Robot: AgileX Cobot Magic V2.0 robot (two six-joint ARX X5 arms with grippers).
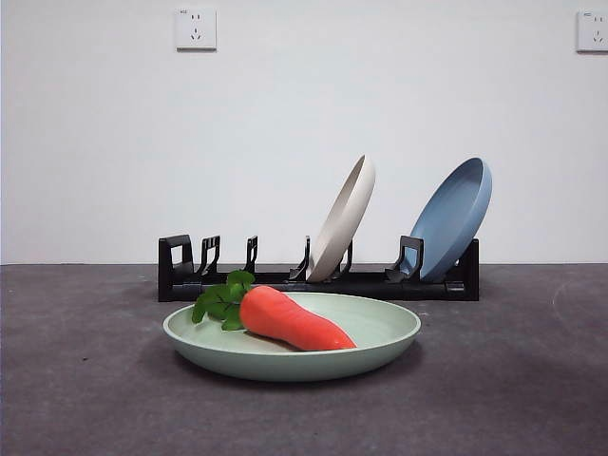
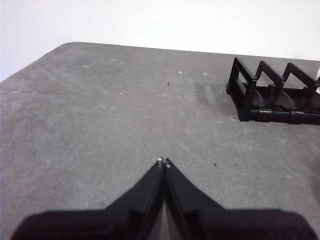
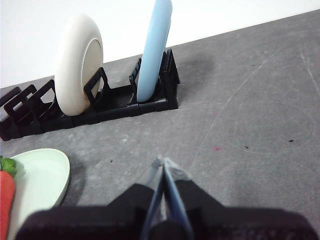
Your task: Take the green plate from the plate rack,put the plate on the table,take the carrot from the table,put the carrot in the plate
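The green plate (image 1: 380, 334) lies flat on the table (image 1: 85, 380) in front of the plate rack (image 1: 380, 283). The carrot (image 1: 290, 320) lies in the plate, its green leaves toward the left. In the right wrist view the plate's edge (image 3: 42, 175) and the carrot's tip (image 3: 6, 200) show beside the rack (image 3: 115, 107). My right gripper (image 3: 163, 162) is shut and empty, above the bare table beside the plate. My left gripper (image 2: 163, 161) is shut and empty over the table, away from the rack's end (image 2: 260, 95). Neither gripper shows in the front view.
A cream-beige plate (image 1: 344, 218) and a blue plate (image 1: 456, 217) lean in the rack's slots; they also show in the right wrist view, cream-beige plate (image 3: 75, 65) and blue plate (image 3: 154, 50). A white wall stands behind the table.
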